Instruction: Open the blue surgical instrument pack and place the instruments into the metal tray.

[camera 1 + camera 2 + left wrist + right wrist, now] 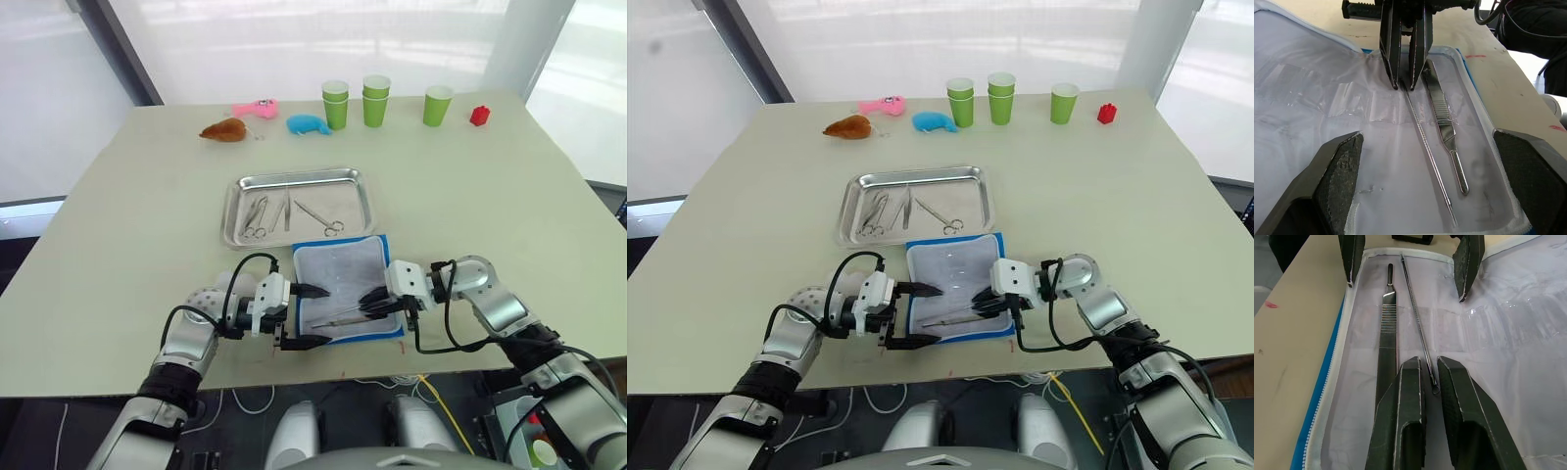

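Your right gripper (1429,382), fingers nearly pinched around the thin probe (1418,323) in the open pack (343,264) at the table's near edge, may slip off it or snag the lining; left gripper (312,315) gapes empty.

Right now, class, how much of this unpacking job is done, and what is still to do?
Done: the flat blue fabric pack lies open, and three silver instruments lie in the shiny steel tray. In hand: the right tool straddles a thin probe. Left: that probe and the flat-handled instrument.
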